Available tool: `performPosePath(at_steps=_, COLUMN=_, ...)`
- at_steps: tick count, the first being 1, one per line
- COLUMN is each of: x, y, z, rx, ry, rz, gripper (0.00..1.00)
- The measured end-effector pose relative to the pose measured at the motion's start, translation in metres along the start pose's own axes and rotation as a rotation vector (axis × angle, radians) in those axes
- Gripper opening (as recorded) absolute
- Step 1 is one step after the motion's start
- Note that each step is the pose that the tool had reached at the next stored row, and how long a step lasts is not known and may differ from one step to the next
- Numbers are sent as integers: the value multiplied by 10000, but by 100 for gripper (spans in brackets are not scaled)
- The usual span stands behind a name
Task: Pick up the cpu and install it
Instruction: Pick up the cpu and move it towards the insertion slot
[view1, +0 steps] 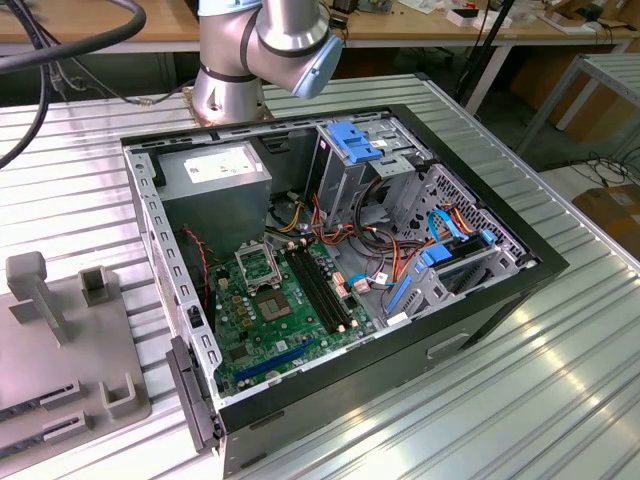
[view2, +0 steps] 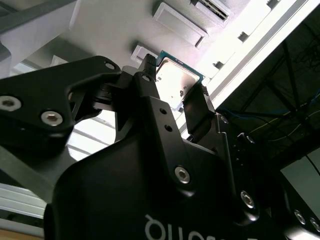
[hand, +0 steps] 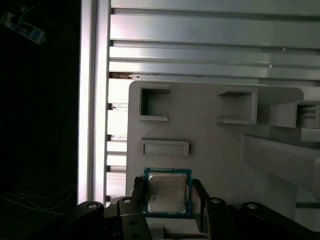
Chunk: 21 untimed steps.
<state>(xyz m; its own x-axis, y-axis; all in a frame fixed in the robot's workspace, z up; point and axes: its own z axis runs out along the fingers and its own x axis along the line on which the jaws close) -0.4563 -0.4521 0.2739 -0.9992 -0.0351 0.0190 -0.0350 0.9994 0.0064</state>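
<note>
Jaws of the gripper (hand: 169, 185) clamp two opposite edges of the cpu (hand: 167, 192), which sits flat between them over a grey fixture plate (hand: 215, 145). The open computer case (view1: 330, 385) occupies mid-frame in the exterior view.

The gripper (view2: 172, 82) appears to pinch the cpu (view2: 176, 75).

Lab workshop: aluminium workbench (view1: 560, 400), cluttered wooden desks (view1: 420, 30).
</note>
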Motion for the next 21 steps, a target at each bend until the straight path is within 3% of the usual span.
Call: performPosePath(at_steps=21, x=2, y=1, z=-130, rx=-2, ry=4, rz=0, gripper=47)
